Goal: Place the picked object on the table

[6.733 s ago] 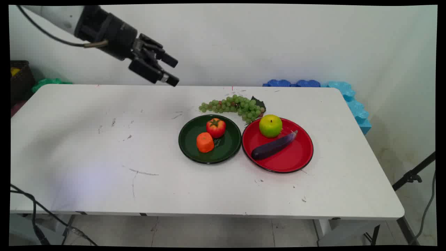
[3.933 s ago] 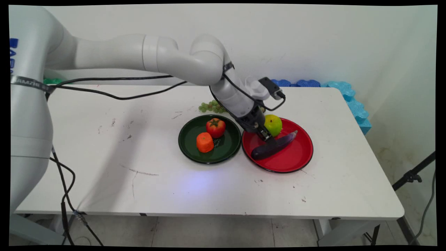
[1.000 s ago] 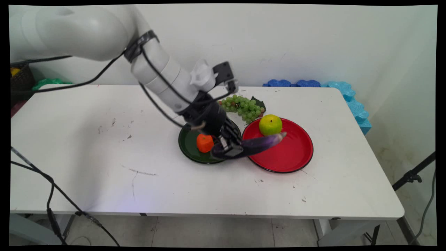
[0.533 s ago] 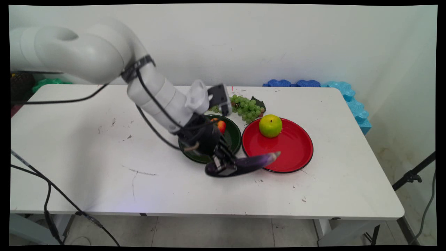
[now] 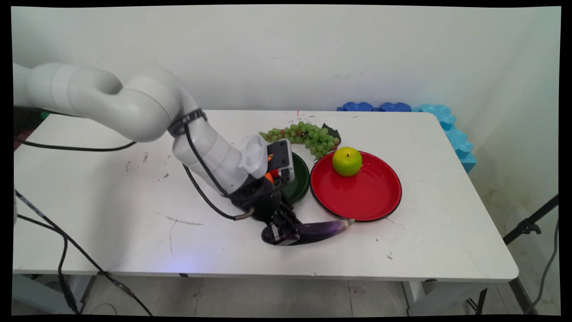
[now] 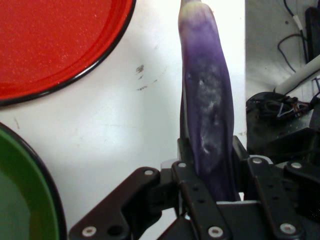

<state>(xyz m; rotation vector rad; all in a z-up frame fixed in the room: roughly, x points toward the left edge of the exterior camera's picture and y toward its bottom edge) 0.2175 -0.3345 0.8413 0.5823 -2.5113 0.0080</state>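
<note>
My gripper point(image 5: 282, 232) is shut on a purple eggplant point(image 5: 318, 229), holding its thick end low over the white table point(image 5: 111, 210), in front of the two plates. The eggplant's thin end points right, toward the near rim of the red plate point(image 5: 366, 197). In the hand view the eggplant point(image 6: 206, 110) runs straight up between my fingers point(image 6: 192, 192), with the red plate point(image 6: 50, 45) at upper left and the green plate point(image 6: 20, 190) at lower left. I cannot tell whether the eggplant touches the table.
A green apple point(image 5: 346, 161) sits on the red plate's far side. The dark green plate point(image 5: 299, 179) is mostly hidden behind my arm. Green grapes point(image 5: 308, 135) lie behind the plates. Blue foam pieces point(image 5: 447, 125) line the table's far right edge.
The gripper went down to the eggplant on the red plate, shut on it, lifted it and carried it left and toward the table's near side, lowering it in front of the plates.
</note>
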